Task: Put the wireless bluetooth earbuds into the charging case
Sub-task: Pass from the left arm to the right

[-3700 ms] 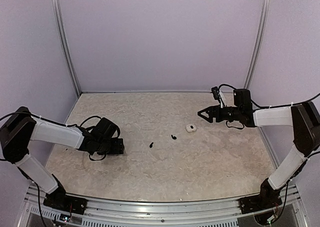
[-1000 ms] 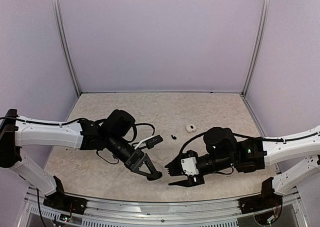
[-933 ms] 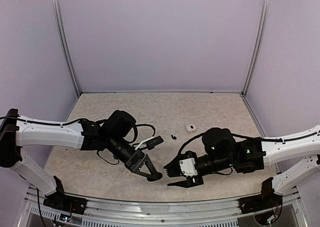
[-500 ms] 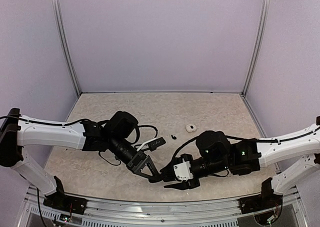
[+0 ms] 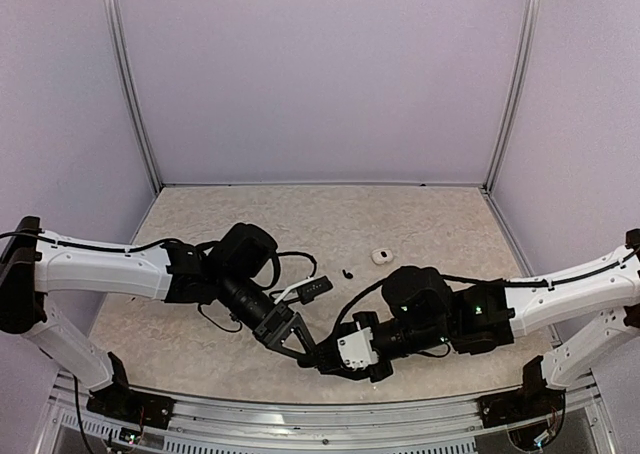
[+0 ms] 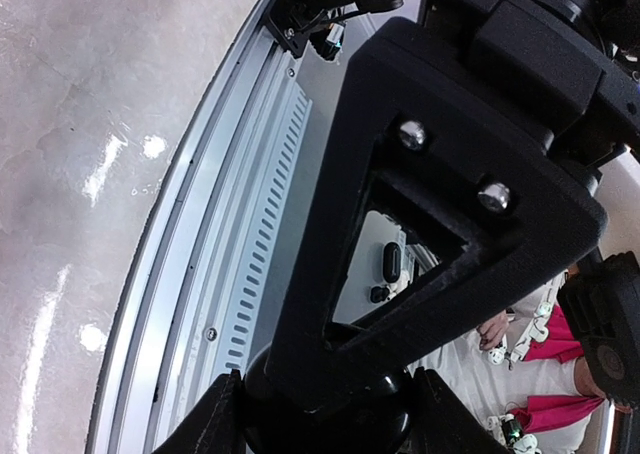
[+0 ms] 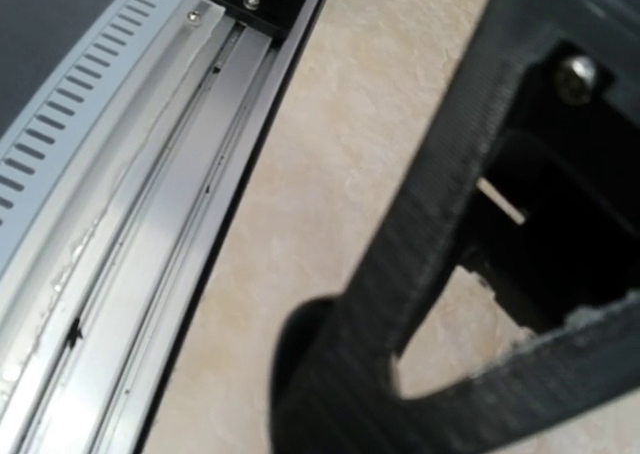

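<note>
Two grippers are meeting tip to tip at the near edge of the table (image 5: 430,214), just inside the aluminium rail (image 5: 300,412). The left gripper (image 5: 303,350) is pointing in from the left w/ its fingers partly open at the tip. A glossy black rounded case is sitting btwn them: the top view is too coarse, but the left wrist cam is showing it at the tip of one black triangular finger against the rail. The right gripper (image 5: 335,362) is facing it from the right, nearly touching. Its finger spread isn't readable, since the right wrist cam is giving only a blurred close-up of one finger over the table, so I can't tell open or closed.

Further back, approx mid-table, one black earbud (image 5: 347,273) is lying loose on the surface. Just beyond & to its right a small white charging case (image 5: 380,256) is sitting, near the bud but not touching it. Lid state & contents are too small to read. Other earbuds aren't showing anywhere.

Progress, as a judgement: prob. early. Nothing is visibly seated in either case. At least that black bud is waiting to be picked up & put in, and the rest are unaccounted for. Neither gripper is working at the white case; both are sitting well apart from it.
</note>
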You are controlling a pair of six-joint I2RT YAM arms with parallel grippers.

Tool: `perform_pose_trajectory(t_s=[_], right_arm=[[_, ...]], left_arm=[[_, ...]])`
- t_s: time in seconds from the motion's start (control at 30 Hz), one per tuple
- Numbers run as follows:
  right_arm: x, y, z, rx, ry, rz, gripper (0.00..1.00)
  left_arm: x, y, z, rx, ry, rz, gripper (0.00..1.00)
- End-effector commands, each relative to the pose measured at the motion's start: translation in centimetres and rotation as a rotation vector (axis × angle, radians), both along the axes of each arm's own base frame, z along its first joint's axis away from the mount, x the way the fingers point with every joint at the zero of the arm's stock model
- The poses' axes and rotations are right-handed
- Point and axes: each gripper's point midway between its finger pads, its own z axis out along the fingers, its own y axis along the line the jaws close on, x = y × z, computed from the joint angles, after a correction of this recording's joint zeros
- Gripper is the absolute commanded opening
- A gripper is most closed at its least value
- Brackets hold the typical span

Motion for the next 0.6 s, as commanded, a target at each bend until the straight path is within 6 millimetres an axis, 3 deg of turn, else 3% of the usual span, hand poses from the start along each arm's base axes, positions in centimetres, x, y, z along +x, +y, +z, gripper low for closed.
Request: perform_pose_trajectory(t_s=[0.0,0.3,0.4,0.57], right_arm=[[-0.5,0.9,0.9,0.031,-0.025,0.022,0.39],[-0.2,0.8,0.8,0.034,-0.036,0.010,0.25],[-0.1,0.7,1.1,0.046,-0.029,-0.008,0.18],[0.3,0.0,2.2,0.091,-0.009,-0.044,0.14]], left_arm=[[-0.3,-0.9,1.5,-0.059,-0.012,-0.032,0.33],[-0.5,-1.1,1.8,-0.075,-0.033,-0.038,0.33],[-0.2,-1.2,2.5,-0.112,-0.077,-0.029,0.47],[1.3,-1.0,5.8,-0.199,-0.254,0.042,0.77]])
